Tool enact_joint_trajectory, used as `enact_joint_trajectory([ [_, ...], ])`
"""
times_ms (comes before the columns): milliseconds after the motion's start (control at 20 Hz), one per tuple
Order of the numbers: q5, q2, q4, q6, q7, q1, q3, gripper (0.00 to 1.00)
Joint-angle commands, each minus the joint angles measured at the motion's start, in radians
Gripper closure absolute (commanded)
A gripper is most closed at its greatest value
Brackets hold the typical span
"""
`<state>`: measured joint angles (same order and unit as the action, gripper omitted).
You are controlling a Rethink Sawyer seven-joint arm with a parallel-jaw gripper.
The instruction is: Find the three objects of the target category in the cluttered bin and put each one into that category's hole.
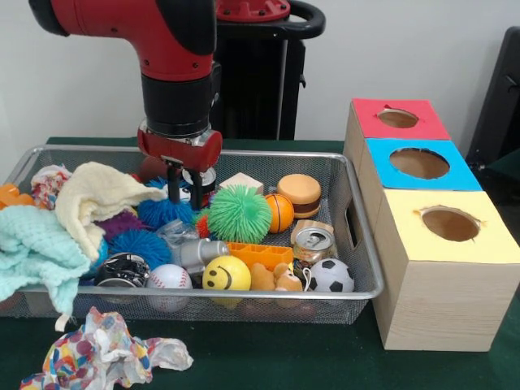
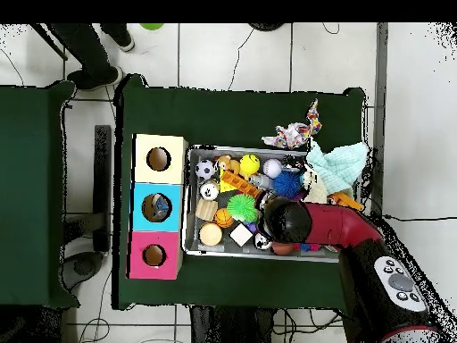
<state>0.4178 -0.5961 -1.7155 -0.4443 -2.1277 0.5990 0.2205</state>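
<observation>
The wire-mesh bin (image 1: 364,286) is full of toys and cloths; it also shows in the overhead view (image 2: 189,201). My gripper (image 1: 185,185) hangs over the bin's back middle, above the blue spiky balls (image 1: 162,213). Its two black fingers (image 1: 173,175) stand apart with nothing gripped. One clear, wrinkly plastic piece (image 1: 174,233) lies in front of it, beside a silver can (image 1: 201,253). I see no other clear plastic pieces. The red-topped box's hole (image 1: 398,119) is at the far right, empty as far as I can see; it also shows in the overhead view (image 2: 153,255).
Blue-topped box (image 1: 418,164) and yellow-topped box (image 1: 449,223) stand in a row with the red one. The bin holds a green spiky ball (image 1: 239,213), a smiley ball (image 1: 226,274), a drink can (image 1: 314,242) and cloths (image 1: 96,197). A dotted paper wad (image 1: 106,353) lies in front.
</observation>
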Motion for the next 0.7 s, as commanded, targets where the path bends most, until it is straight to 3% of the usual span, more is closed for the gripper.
enact_joint_trajectory([
  [50,0.076,0.05,-0.024,0.036,0.074,-0.001,0.052,0.0],
  [400,0.089,0.072,-0.015,0.016,0.035,-0.017,0.018,0.0],
  [700,0.113,0.096,-0.041,0.069,0.01,-0.017,-0.008,0.0],
])
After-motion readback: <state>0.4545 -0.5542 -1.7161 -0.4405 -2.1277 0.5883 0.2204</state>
